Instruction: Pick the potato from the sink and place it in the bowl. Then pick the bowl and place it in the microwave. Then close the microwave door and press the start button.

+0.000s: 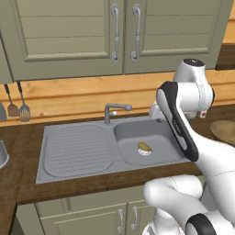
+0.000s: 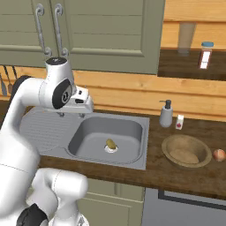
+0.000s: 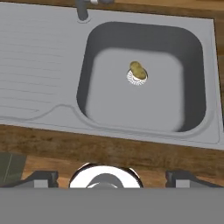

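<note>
**A:** Hovering high over the sink point(image 3: 39, 57) right now — we're seeing the gripper point(image 3: 111, 177) tips spread wide at the bottom of the hand view, nothing between them. Jaws apart, empty.

**B:** Where's the potato point(image 3: 137, 68) sitting?

**A:** We're seeing it lying in the basin, right on the drain ring point(image 3: 137, 78), partly covering it. Well below the fingers, no contact.

**B:** So how far are we judging progress?

**A:** Nothing done, as far as we're reading it. Potato not yet picked. The bowl point(image 2: 186, 151) is resting on the wooden counter point(image 2: 154, 170) to the right of the sink, nothing from the task in it. Everything's left: grasp, drop into bowl, bowl into microwave, door, start button.

**B:** Counts?

**A:** We're counting one potato, one bowl, one sink with one basin and one faucet point(image 1: 113, 110). Around them: one soap dispenser point(image 2: 166, 113), one small carton point(image 2: 179, 122) beside it, one roundish reddish item point(image 2: 219, 154) just right of the bowl — we can't tell what it is. Three utensils point(image 1: 18, 103) hanging on the wall to the left.

**B:** Next?

**A:** We're guessing a straight descent onto the potato.
</note>
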You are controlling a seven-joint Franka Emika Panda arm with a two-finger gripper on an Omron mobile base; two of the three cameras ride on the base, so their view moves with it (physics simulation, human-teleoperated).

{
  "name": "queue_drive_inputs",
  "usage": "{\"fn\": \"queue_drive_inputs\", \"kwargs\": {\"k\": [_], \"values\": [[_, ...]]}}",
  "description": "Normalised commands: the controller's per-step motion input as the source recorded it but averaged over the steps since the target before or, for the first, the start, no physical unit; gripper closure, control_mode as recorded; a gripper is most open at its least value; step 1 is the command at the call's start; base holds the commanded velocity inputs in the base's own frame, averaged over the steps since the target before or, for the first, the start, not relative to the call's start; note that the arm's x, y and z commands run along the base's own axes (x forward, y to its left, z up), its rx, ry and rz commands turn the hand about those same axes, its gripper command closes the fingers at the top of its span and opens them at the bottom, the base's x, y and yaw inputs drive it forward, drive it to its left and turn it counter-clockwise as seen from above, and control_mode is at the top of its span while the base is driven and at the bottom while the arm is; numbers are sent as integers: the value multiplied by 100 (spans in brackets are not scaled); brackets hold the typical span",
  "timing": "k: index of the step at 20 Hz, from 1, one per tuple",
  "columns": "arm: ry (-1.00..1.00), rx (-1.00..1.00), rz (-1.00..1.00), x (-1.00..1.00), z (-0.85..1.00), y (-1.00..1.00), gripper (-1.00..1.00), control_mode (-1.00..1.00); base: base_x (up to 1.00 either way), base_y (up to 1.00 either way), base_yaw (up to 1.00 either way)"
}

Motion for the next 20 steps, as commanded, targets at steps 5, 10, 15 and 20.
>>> {"fn": "queue_drive_inputs", "kwargs": {"k": [5, 10, 15, 20], "values": [[5, 0, 11, 18, -39, -31, -100, -100, 0, 0, 0], [0, 0, 10, 38, -47, -33, -100, -100, 0, 0, 0], [0, 0, 7, 60, -49, -26, -100, -100, 0, 0, 0], [0, 3, 6, 61, -44, -18, -100, -100, 0, 0, 0]]}}
